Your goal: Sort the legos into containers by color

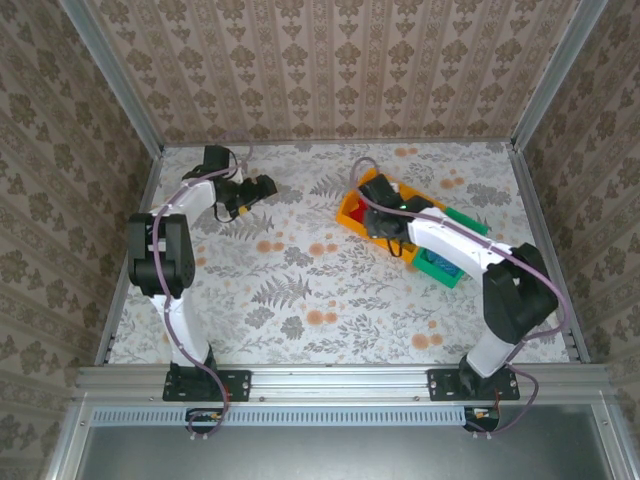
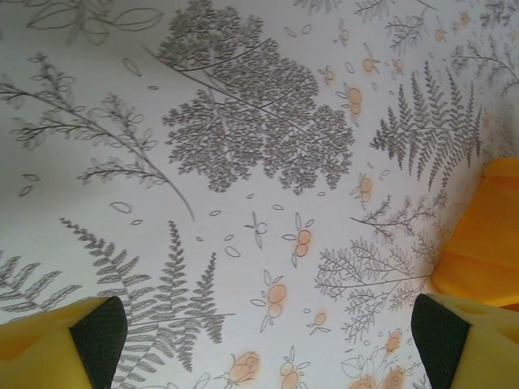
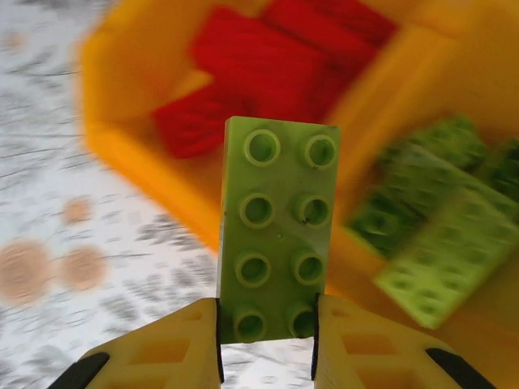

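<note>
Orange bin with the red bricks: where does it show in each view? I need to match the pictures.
Top external: the orange bin lies right of centre on the table.
Left wrist: an orange corner at the right edge, most likely that bin.
Right wrist: upper half, red bricks inside, behind the green brick held by the right gripper.
Shared landmark: the floral table cover.

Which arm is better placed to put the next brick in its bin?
Right. The right gripper holds a lime green brick above the bins, close to the green bricks lying in one. The left gripper hangs open over the table, off to the side.
</note>
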Robot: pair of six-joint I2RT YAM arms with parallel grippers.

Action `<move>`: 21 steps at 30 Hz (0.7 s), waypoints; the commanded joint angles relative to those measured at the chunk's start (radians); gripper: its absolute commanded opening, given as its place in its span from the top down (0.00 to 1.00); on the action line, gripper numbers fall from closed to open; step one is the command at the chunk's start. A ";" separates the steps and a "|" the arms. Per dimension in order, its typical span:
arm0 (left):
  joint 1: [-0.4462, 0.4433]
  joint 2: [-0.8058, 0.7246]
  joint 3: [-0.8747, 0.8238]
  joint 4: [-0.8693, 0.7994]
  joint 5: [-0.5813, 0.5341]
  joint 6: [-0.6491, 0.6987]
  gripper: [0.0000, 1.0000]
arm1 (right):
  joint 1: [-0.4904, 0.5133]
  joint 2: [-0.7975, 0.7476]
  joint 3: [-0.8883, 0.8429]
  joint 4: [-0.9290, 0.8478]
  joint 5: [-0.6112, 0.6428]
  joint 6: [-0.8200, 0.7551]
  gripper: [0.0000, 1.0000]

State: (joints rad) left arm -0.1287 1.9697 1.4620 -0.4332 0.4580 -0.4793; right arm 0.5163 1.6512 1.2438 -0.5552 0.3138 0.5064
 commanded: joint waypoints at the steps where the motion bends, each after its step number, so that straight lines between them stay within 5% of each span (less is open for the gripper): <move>1: -0.005 0.004 0.020 -0.017 0.011 0.021 0.06 | -0.049 -0.069 -0.045 0.012 0.044 0.110 0.71; 8: -0.006 0.000 0.020 -0.019 0.008 0.027 0.06 | -0.115 0.020 0.021 -0.062 -0.008 0.130 0.67; 10: -0.005 -0.003 0.019 -0.022 0.006 0.027 0.06 | -0.117 0.036 0.038 -0.075 0.002 0.141 0.61; 13: -0.006 -0.008 0.016 -0.024 0.004 0.028 0.05 | -0.117 0.028 0.032 -0.065 0.013 0.161 0.36; 21: -0.008 -0.037 -0.001 -0.033 -0.016 0.041 0.05 | -0.124 -0.092 -0.056 -0.033 0.128 0.153 0.05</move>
State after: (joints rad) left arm -0.1360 1.9697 1.4620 -0.4358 0.4557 -0.4732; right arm 0.4007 1.6516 1.2304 -0.5793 0.3466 0.6617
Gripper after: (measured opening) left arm 0.945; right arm 0.931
